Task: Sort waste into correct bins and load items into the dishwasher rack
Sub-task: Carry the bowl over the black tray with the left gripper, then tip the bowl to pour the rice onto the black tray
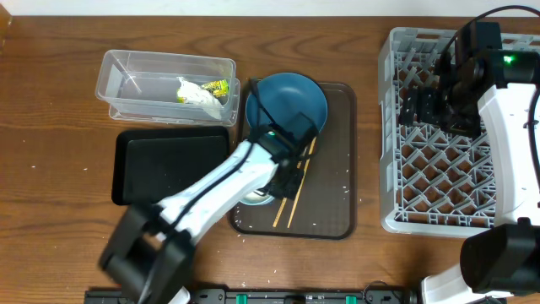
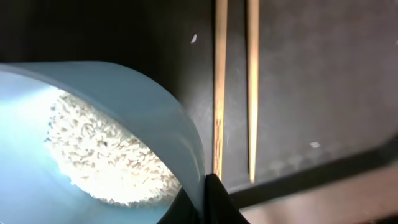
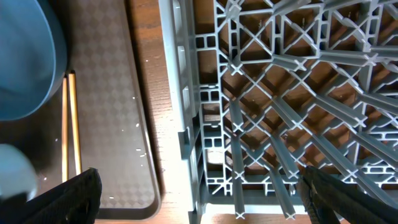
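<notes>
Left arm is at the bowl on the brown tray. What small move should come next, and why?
Probably lift the white bowl slightly, keeping it level: it holds rice, the left gripper is at its rim, and the chopsticks lie close beside it. From there the rice could likely go to the black tray.

Soft even light, dim blurry wrist close-up.

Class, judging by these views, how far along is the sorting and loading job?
Done: wrapper and tissue lie in the clear tub. In hand: the left gripper grips the white bowl by its rim, rice inside. Left: blue dish and chopsticks sit on the brown tray; the rack shows nothing loaded; right gripper open above it.
</notes>
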{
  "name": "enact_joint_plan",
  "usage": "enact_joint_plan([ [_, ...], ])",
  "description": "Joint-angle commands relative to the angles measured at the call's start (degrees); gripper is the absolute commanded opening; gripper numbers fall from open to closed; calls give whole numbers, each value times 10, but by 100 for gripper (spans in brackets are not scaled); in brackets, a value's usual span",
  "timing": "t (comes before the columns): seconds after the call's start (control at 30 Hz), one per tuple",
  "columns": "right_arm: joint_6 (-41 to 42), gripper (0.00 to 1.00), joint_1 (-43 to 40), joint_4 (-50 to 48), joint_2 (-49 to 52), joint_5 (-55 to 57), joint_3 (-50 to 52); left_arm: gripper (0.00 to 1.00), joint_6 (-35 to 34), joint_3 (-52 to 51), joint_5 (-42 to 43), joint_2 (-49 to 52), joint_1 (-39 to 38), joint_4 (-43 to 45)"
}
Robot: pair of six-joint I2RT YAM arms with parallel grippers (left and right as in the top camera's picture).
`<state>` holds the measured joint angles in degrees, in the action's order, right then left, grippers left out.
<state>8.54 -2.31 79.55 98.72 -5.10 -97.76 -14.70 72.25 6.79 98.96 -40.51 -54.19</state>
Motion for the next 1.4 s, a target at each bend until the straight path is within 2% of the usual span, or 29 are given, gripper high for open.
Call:
enact_joint_plan([
  [0.0,0,99,0,2,-10,15,3,6,12,18,-35,-63,23,-21],
  [0.17,0,99,0,5,-10,21,3,6,15,18,-35,-122,89,-39],
  [0.23,-1,99,0,7,-10,21,3,6,34,18,-3,-135,130,-41],
  [0.63,-16,99,0,13,-10,21,3,6,241,-22,400,-122,436,-32],
  [0.87,-16,99,0,14,-10,21,3,6,325,-57,613,-59,567,-41],
  [1.17,-18,99,0,17,-10,21,3,6,328,-65,825,27,652,-41],
  [1.37,-18,99,0,19,-10,21,3,6,231,-64,834,36,684,-39],
])
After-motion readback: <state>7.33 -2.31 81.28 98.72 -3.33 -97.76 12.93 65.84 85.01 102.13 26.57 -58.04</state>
